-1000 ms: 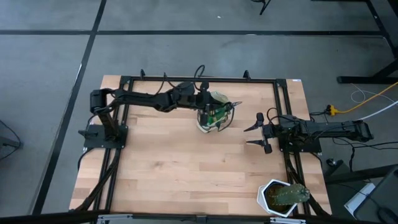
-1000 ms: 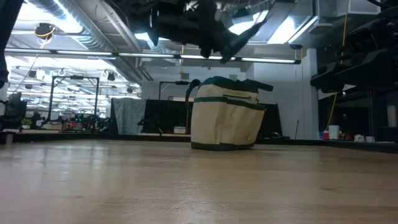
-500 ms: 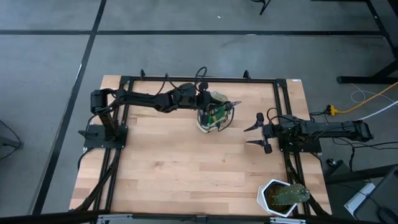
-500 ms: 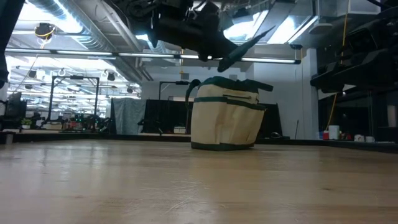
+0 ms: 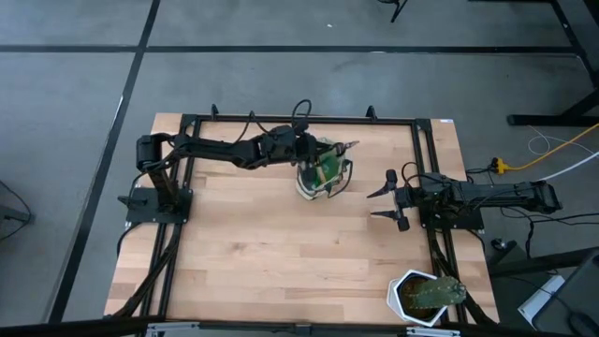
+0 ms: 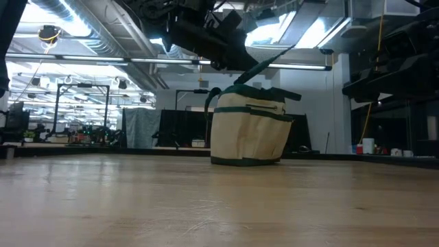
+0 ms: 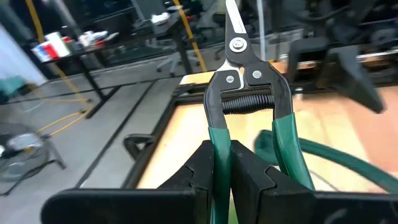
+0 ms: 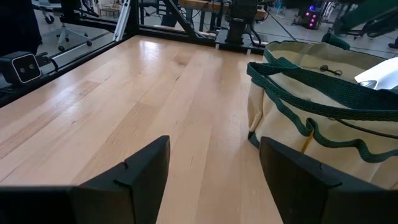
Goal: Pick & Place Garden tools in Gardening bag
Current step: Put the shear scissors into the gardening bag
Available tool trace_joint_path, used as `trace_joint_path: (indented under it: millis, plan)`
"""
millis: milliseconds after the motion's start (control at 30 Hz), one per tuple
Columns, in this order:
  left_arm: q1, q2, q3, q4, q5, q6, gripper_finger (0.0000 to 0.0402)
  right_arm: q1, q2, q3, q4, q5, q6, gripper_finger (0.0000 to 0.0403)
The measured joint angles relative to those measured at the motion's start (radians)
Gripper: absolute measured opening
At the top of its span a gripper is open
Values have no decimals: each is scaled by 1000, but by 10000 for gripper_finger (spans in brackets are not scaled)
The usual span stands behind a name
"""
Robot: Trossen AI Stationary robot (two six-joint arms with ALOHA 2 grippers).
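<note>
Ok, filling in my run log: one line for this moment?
left gripper: shut on pruning shears, above gardening bag | right gripper: open, waiting right of bag

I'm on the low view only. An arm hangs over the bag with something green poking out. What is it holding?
Observer: The left claw is shut on one green handle of the pruning shears; the other handle is free.
Operator: Are they lined up with the bag?
Observer: From above, the shears hang over the far rim of the gardening bag, blades pointing out past it, not down into it.
Operator: Where's the other arm?
Observer: The right claw is open and empty, to the right of the bag and apart from it, facing it.
</note>
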Motion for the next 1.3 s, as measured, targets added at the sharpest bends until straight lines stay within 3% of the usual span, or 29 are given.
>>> trace_joint_path:
  millis: [767,1300]
  plan:
    - [0,32,-1,-43,-59,0,35,0,0,0,0,0,0,250]
    - [0,32,-17,26,-59,8,38,0,0,0,0,0,0,250]
